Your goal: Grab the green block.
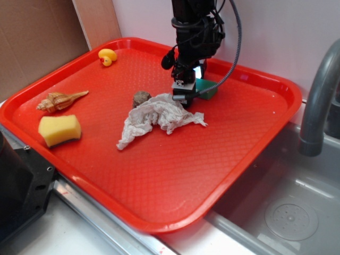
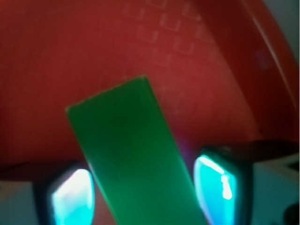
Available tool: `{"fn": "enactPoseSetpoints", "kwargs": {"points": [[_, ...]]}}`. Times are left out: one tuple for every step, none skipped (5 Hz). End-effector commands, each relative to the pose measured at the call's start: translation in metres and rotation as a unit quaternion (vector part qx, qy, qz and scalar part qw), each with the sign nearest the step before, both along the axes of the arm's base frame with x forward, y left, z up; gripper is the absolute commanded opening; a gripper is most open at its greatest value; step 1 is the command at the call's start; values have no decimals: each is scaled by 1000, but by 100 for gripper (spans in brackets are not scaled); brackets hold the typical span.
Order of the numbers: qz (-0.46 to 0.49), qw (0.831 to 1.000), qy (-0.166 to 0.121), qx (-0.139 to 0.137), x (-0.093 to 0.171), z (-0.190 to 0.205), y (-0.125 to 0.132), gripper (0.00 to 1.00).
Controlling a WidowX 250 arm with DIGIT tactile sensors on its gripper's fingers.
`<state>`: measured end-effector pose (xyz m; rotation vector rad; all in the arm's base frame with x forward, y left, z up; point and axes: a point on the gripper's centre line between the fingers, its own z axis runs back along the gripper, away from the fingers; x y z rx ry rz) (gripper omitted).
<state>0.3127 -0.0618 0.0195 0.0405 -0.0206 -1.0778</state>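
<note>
The green block (image 2: 131, 154) lies flat on the red tray (image 2: 56, 56) and runs slantwise between my two fingers in the wrist view. My gripper (image 2: 147, 190) is open and straddles it, with a glowing pad on each side and thin gaps showing. From the exterior view, the gripper (image 1: 187, 91) is down at the tray's far middle. The block (image 1: 210, 89) peeks out to its right, mostly hidden by the fingers.
A crumpled grey rag (image 1: 154, 118) lies just in front of the gripper, with a brown lump (image 1: 141, 98) beside it. A yellow sponge (image 1: 60, 129), a shell (image 1: 59, 100) and a rubber duck (image 1: 107, 56) sit at the left. A sink (image 1: 297, 212) and faucet (image 1: 319, 101) are on the right.
</note>
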Motion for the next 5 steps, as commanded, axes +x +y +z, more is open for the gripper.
{"fn": "enactPoseSetpoints", "kwargs": {"points": [[151, 988, -33, 21, -23, 58, 10, 0], [274, 960, -46, -29, -55, 106, 56, 0], [393, 916, -40, -75, -83, 152, 86, 0], [505, 858, -37, -79, -104, 181, 84, 0], [610, 790, -31, -59, -115, 196, 88, 0]]}}
